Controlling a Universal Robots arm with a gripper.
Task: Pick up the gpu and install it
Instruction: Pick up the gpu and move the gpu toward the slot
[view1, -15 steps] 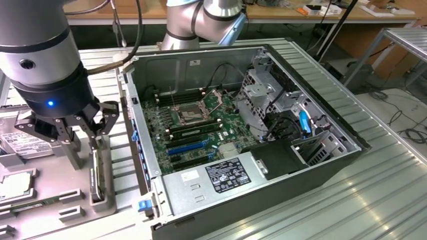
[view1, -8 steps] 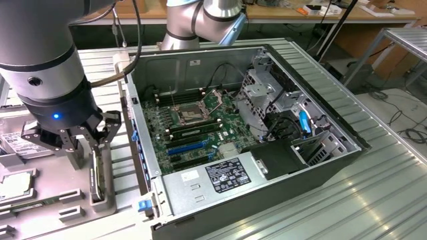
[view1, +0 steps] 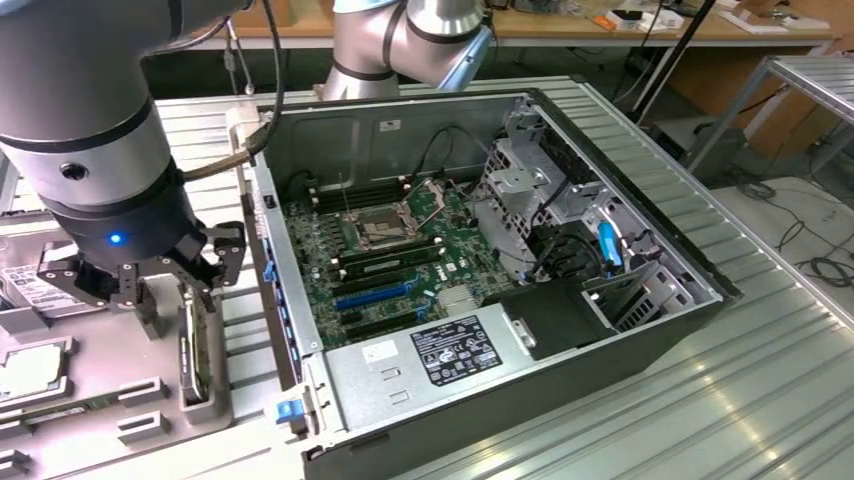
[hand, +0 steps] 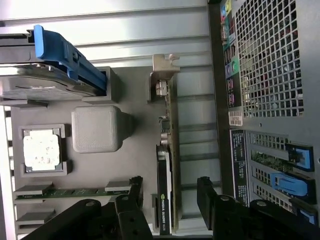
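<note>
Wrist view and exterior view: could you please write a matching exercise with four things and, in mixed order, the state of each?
Things:
1. gpu
2. gripper
3. processor chip
4. computer case

States:
a. lies flat in a square recess of the tray
b. lies open, its motherboard exposed
c. open, straddling the gpu
d. stands on its edge in a tray slot

Pairs: 1-d, 2-c, 3-a, 4-b

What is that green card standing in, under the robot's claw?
The gpu stands on edge in a slot of the grey tray, between the open gripper's fingers. Its bottom edge is hidden in the slot.
</note>
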